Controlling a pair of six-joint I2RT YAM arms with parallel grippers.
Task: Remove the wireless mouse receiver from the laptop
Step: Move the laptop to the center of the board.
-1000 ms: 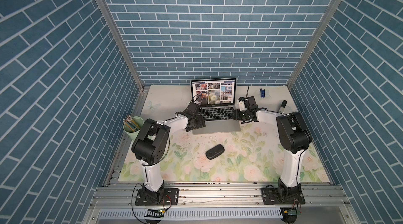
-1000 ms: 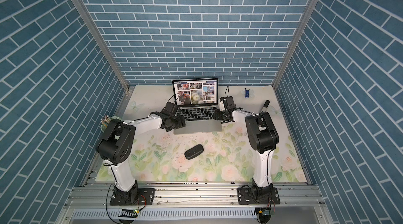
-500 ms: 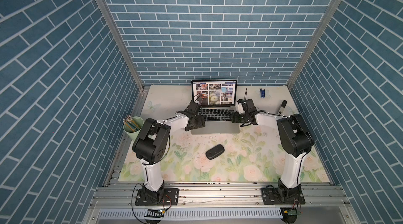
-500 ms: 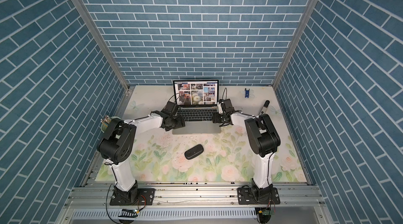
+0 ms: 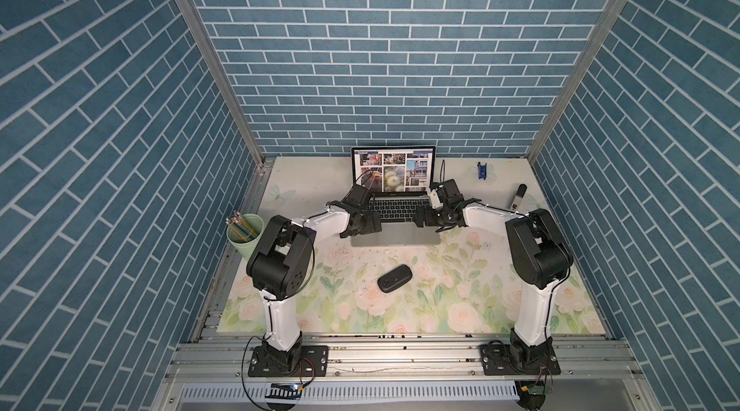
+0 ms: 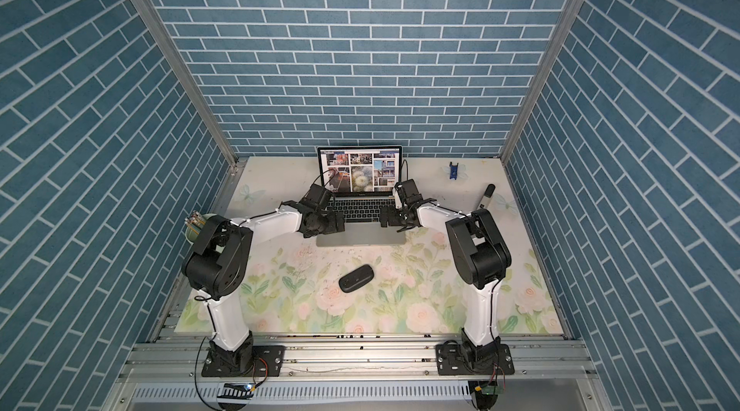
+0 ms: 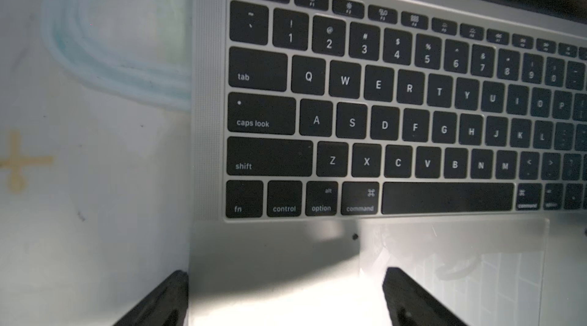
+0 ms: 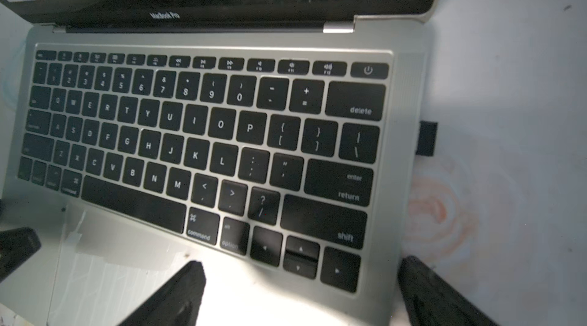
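Note:
The silver-grey laptop stands open at the back middle of the mat, its screen showing photos. The wireless mouse receiver, a tiny black stub, sticks out of the laptop's right side beside the backslash key. In both top views it is hidden. My right gripper is open and straddles the right front corner, one finger over the palm rest, one over the mat, short of the receiver. My left gripper is open astride the laptop's left front edge, holding nothing.
A flat black mouse lies on the floral mat in front of the laptop. A green cup of pencils stands at the left edge. A black-capped white stick and a small blue clip lie at the back right.
Both grippers have opened wider. The right gripper has shifted a little toward the front, onto the laptop's right front corner. The left arm has barely moved.

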